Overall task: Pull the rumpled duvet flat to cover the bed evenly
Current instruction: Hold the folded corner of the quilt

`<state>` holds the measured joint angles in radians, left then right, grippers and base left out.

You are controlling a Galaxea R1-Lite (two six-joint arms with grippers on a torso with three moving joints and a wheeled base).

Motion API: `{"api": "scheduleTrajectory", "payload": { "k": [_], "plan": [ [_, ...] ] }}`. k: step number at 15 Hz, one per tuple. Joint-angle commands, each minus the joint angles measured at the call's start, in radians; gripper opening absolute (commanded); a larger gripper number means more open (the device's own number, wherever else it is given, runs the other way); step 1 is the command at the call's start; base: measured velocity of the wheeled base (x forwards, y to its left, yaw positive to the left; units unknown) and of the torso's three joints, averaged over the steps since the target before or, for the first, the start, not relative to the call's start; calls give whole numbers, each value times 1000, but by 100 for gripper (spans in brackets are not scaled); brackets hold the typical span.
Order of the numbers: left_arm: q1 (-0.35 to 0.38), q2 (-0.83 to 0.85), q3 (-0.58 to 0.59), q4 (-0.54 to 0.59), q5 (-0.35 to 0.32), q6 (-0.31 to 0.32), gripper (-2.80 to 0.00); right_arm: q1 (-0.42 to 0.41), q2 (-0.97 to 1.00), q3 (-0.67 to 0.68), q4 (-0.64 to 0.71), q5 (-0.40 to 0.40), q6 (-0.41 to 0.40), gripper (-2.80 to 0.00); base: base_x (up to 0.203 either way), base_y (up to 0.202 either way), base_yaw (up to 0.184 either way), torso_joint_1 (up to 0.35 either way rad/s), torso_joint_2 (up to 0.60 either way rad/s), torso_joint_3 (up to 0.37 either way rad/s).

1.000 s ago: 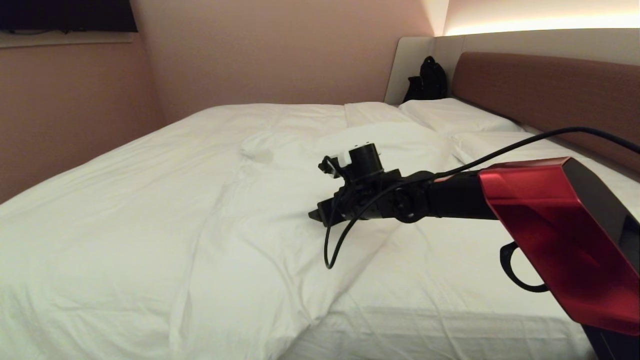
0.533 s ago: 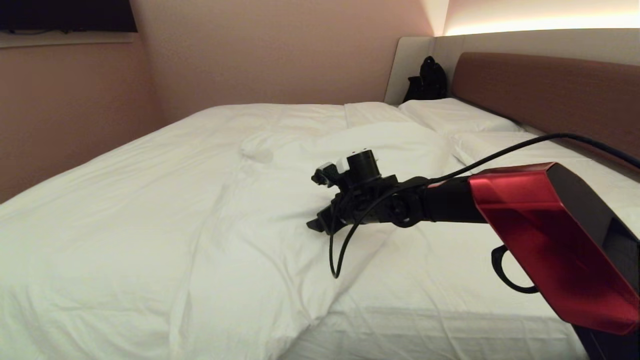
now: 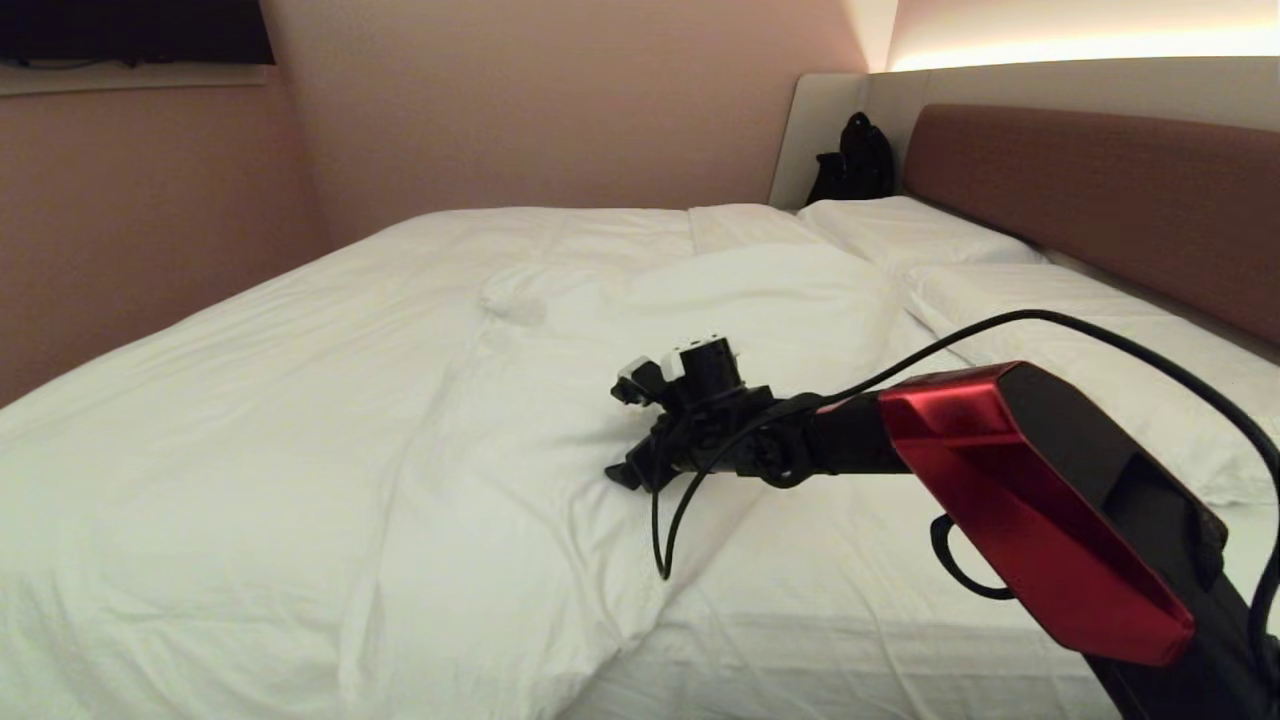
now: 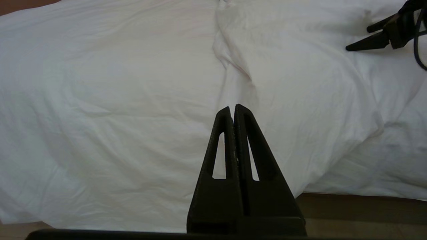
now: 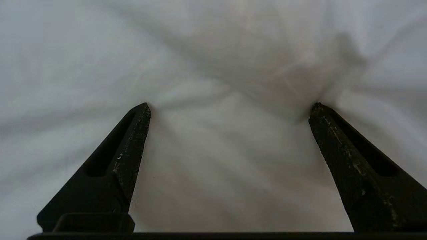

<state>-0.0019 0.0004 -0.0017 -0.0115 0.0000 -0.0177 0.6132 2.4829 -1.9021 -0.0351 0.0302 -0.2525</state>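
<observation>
Head view: duvet [image 3: 350, 420] bunched over bed's [image 3: 900, 630] left and middle, near-right sheet bare. Right gripper [image 3: 625, 470] spread wide, tips pressing duvet fold at centre. Advice: sink tips deeper, pinch thick fold, drag right. Left gripper [image 4: 232, 110] pressed together, parked near edge.

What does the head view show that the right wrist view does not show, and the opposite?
Only the head view shows the whole bed, its headboard, the pillows, a black bag in the corner, and the right arm's red casing. Only the right wrist view shows the right gripper from behind, jaws wide apart with both tips pressing into the cloth. Both show the white duvet under that gripper.
</observation>
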Motion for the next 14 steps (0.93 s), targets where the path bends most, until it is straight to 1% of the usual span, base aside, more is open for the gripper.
{"api": "scheduleTrajectory", "payload": {
  "k": [1,13,14],
  "plan": [
    [0,0,0,-1,0,-1,-280,1,47,0,-19,0,-1,0,0,0,0,0,0,0],
    [0,0,0,-1,0,-1,-280,-21,125,-6,-23,0,6,0,0,0,0,0,0,0],
    [0,0,0,-1,0,-1,-280,-23,123,-6,-27,2,7,-280,0,0,0,0,0,0]
  ]
}}
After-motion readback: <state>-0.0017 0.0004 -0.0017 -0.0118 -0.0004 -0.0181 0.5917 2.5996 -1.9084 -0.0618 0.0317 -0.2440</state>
